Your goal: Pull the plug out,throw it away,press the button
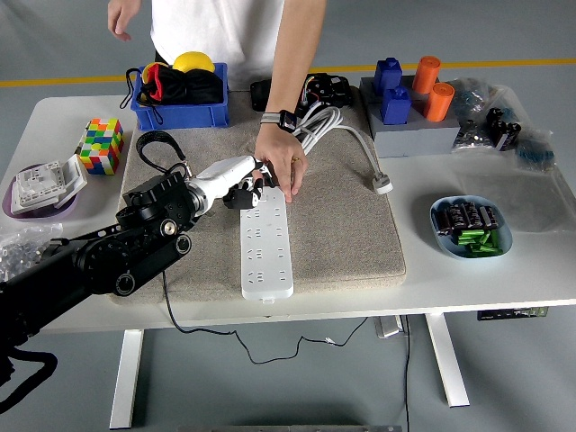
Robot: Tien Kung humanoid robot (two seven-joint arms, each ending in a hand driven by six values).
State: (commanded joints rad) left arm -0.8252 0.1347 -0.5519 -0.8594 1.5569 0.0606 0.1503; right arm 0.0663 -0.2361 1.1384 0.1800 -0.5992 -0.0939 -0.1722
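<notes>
A: Start at the robot's left hand [241, 186]. What is it doing?

B: Its fingers are curled around the black plug [239, 200] at the far end of the white power strip [267, 245]. The plug looks just clear of the strip's top corner, or barely touching; the view does not settle which.

A: And the strip itself?

B: It lies lengthwise on the beige mat [337, 225], near the mat's middle. A person's hand [279, 166] presses down on its far end, right beside the robot's fingers, apparently to keep the strip from lifting.

A: How will the plug handle?

B: Probably light, hard and a little slick, being small moulded plastic. Its black cord [155, 148] runs down across the mat and off the near edge of the table, so the cord is limp and will drag behind. The body of the plug is the place to hold, not the cord.

A: The arm's pose?

B: The left arm [99, 261] comes in from the lower left, low over the white table [468, 270], forearm angled up and to the right, wrist level with the strip's far end. The right arm does not show.

A: The button?

B: Too small to pick out on the strip.
</notes>
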